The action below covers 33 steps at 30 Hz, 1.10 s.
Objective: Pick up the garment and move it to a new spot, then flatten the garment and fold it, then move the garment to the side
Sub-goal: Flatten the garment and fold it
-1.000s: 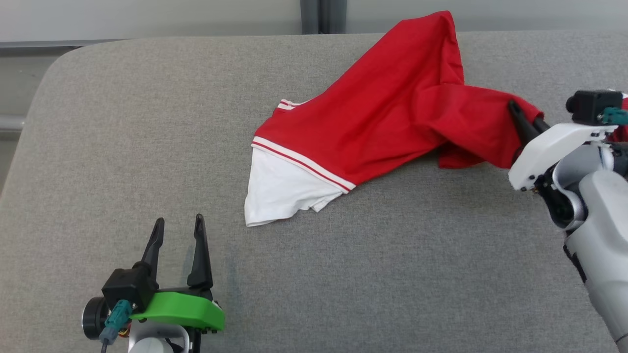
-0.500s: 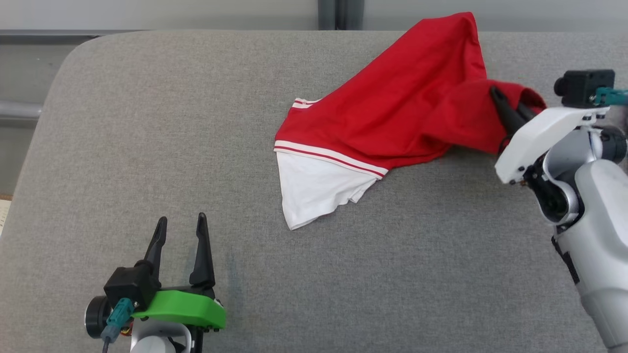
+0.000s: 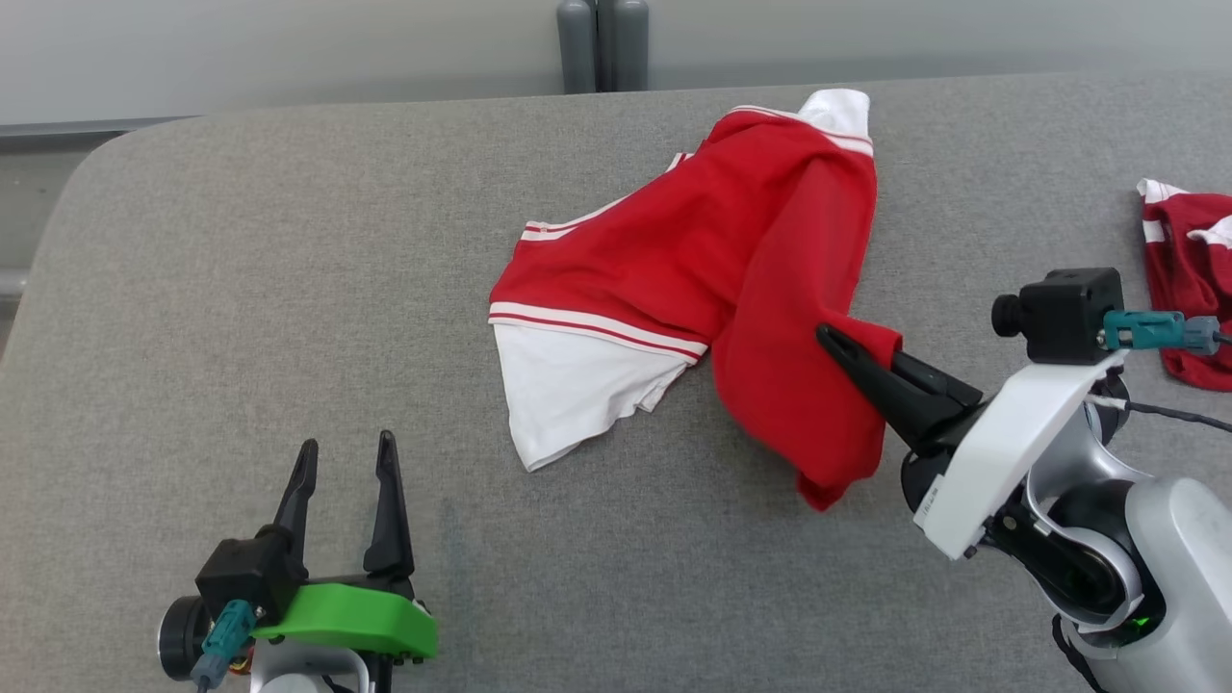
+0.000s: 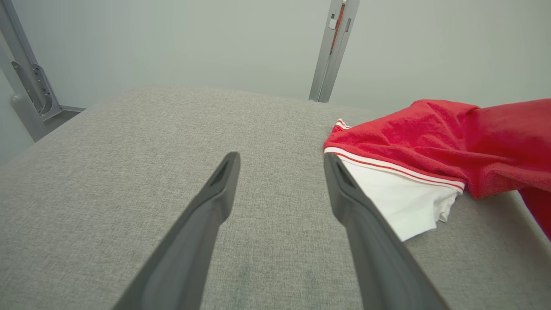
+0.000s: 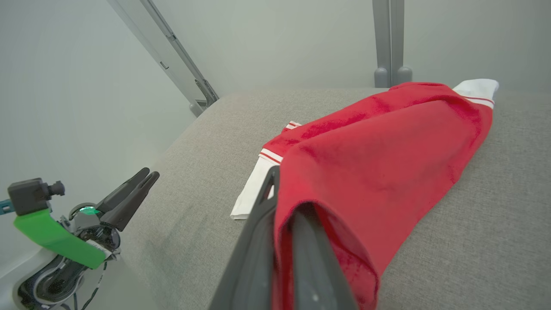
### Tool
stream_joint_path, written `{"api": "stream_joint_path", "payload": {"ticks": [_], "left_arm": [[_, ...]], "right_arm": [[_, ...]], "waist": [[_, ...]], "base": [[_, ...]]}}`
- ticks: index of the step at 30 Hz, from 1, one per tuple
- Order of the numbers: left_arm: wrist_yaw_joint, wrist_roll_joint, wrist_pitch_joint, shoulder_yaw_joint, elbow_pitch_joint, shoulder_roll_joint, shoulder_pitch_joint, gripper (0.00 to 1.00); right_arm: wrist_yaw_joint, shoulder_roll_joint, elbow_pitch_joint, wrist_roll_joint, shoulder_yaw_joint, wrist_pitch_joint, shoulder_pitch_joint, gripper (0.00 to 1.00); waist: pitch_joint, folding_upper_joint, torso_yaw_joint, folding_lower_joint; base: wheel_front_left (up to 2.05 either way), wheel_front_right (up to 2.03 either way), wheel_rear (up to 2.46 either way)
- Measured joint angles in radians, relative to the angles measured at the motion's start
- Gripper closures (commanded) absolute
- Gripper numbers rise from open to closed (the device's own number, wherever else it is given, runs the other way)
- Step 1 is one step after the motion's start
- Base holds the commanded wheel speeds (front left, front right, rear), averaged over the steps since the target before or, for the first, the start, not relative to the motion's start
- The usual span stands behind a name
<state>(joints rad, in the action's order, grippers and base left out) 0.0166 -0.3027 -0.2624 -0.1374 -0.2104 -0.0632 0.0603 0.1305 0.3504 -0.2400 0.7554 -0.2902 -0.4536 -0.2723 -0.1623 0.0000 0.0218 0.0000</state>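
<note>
Nearest, lower left: left pincer (image 3: 347,441) spread fully wide, nothing btwn fingers, held over bare grey desk (image 3: 241,289), fingers pointing away from robot. Lower right: right pincer (image 3: 830,337) clamped tight on a fold of red shirt (image 3: 664,260), fingers angled up-left, pale forearm (image 3: 1174,577) coming in from bottom-right corner. Pinched part lifted off desk, hanging as a flap below fingers. Rest of shirt lying mid-desk, white sleeve (image 3: 568,395) w/ striped trim toward left pincer. Further right, at frame edge: red-white cloth (image 3: 1189,279), apart from shirt. Beyond desk: grey post (image 3: 597,43).
</note>
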Motion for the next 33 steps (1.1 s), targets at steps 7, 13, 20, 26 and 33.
{"api": "stream_joint_path", "payload": {"ticks": [7, 13, 20, 26, 33], "left_arm": [[-0.007, 0.002, 0.0, -0.013, -0.006, 0.001, 0.0, 0.0], [-0.008, 0.002, 0.0, -0.013, -0.013, 0.002, 0.0, 0.0], [-0.007, 0.002, 0.0, -0.01, -0.012, 0.002, -0.005, 0.0], [-0.007, 0.004, 0.0, -0.013, -0.008, 0.002, -0.006, 0.0], [-0.007, 0.004, 0.0, -0.017, -0.007, 0.004, -0.003, 0.0]], "right_arm": [[0.0, -0.041, 0.056, -0.037, 0.046, -0.051, 0.077, 1.0], [0.0, -0.077, 0.211, -0.091, 0.057, 0.013, 0.098, 0.59], [0.0, -0.099, 0.228, -0.09, 0.054, 0.077, 0.095, 0.0], [0.0, -0.102, 0.19, -0.092, 0.061, 0.094, 0.073, 0.75], [0.0, -0.091, 0.152, -0.114, 0.091, 0.094, 0.009, 1.0]], "waist": [[0.0, 0.0, 0.008, 0.0], [-0.004, 0.0, 0.035, 0.0], [0.0, 0.0, 0.04, 0.0], [-0.007, 0.0, 0.037, 0.0], [-0.02, 0.0, 0.047, 0.0]], "base": [[0.0, 0.0, 0.0], [0.0, 0.0, 0.0], [0.0, 0.0, 0.0], [0.0, 0.0, 0.0], [0.0, 0.0, 0.0]]}}
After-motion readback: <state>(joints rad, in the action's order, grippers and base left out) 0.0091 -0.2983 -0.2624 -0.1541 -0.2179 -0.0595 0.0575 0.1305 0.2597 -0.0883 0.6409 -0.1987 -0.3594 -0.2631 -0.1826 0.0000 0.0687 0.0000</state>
